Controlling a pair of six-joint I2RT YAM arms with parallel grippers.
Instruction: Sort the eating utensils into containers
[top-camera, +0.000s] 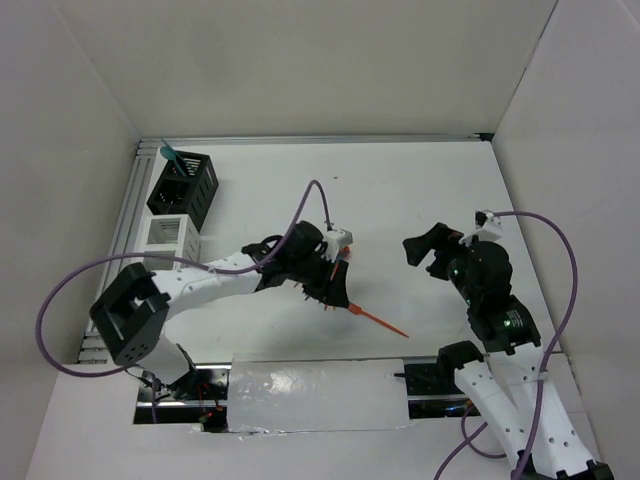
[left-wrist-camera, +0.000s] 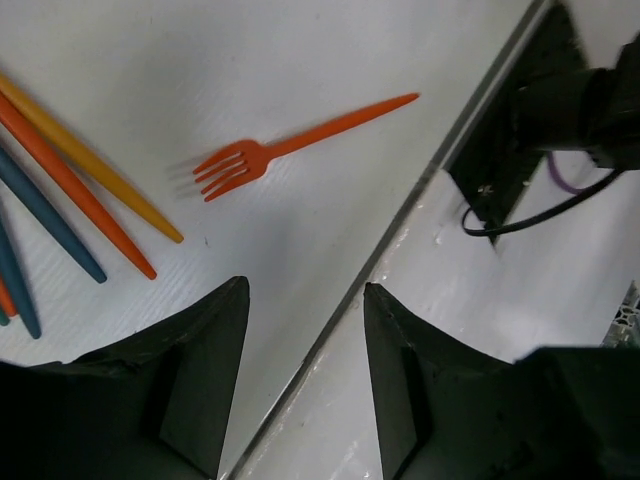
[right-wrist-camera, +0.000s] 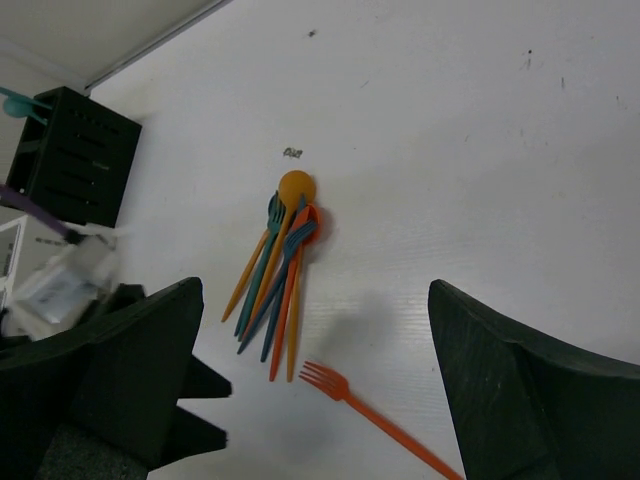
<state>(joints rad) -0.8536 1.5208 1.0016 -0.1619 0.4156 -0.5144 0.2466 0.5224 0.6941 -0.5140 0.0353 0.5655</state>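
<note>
Left hand (left-wrist-camera: 305, 292) is held half open and empty over the bench (left-wrist-camera: 330, 40); the right hand (right-wrist-camera: 315, 300) is spread wide. An orange fork (left-wrist-camera: 262, 155) lies alone, upper centre of the left wrist view. Light, thin, slippery plastic is judged: the handle's middle should be pinched.

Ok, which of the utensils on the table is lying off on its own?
The orange fork; the other loose utensils are bunched side by side in one fanned pile.
</note>
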